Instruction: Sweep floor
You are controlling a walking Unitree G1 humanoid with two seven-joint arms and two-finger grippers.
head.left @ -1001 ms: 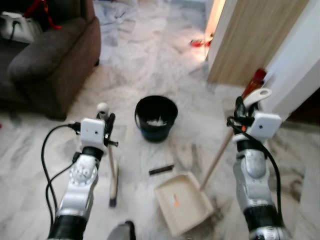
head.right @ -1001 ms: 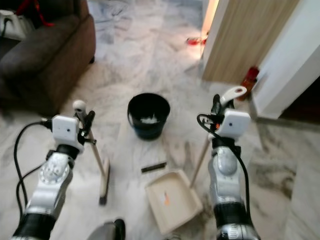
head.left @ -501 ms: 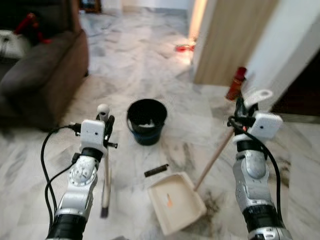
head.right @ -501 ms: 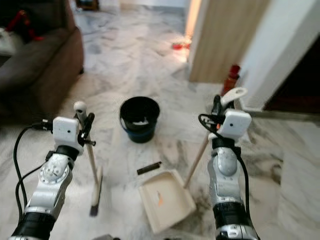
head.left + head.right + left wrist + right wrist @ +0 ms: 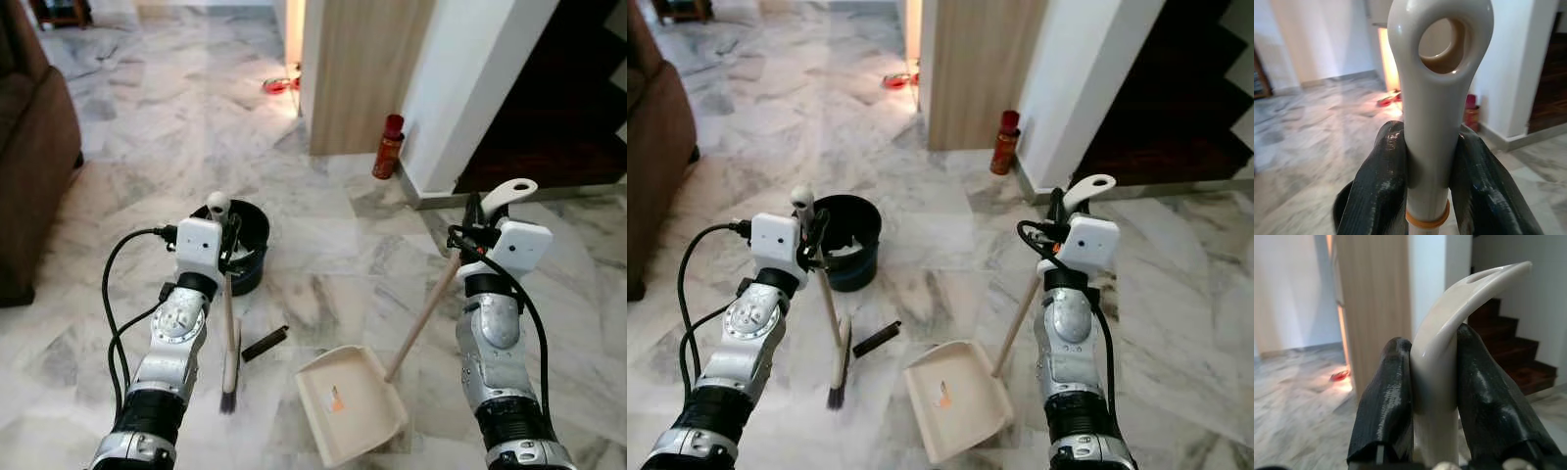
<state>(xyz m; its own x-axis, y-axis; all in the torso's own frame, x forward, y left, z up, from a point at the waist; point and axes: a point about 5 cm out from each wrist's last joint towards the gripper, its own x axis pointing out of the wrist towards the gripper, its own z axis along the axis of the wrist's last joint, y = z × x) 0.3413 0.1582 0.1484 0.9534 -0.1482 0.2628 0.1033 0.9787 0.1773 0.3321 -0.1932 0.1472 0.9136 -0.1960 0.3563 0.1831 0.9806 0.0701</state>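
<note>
My left gripper (image 5: pixel 226 227) is shut on the cream handle of a small broom (image 5: pixel 229 333), whose bristles rest on the marble floor. My right gripper (image 5: pixel 477 212) is shut on the curved handle end of a cream dustpan (image 5: pixel 350 402), which lies on the floor between my arms with a small orange mark inside. A short black stick (image 5: pixel 265 343) lies on the floor between broom and dustpan. In the left wrist view the fingers (image 5: pixel 1382 191) clamp the broom handle (image 5: pixel 1432 112). In the right wrist view the fingers (image 5: pixel 1386 401) clamp the dustpan handle (image 5: pixel 1442 362).
A black bucket (image 5: pixel 250 235) with white scraps stands just behind my left gripper. A brown sofa (image 5: pixel 29 166) is at the left. A wooden door panel (image 5: pixel 362 69), a white wall corner and a red bottle (image 5: pixel 388 147) stand ahead right. Dark stairs (image 5: pixel 1508 357) lie beyond.
The camera has turned right: sofa and bucket slid left, and the dark doorway came into view. Both grippers keep their hold on broom and dustpan.
</note>
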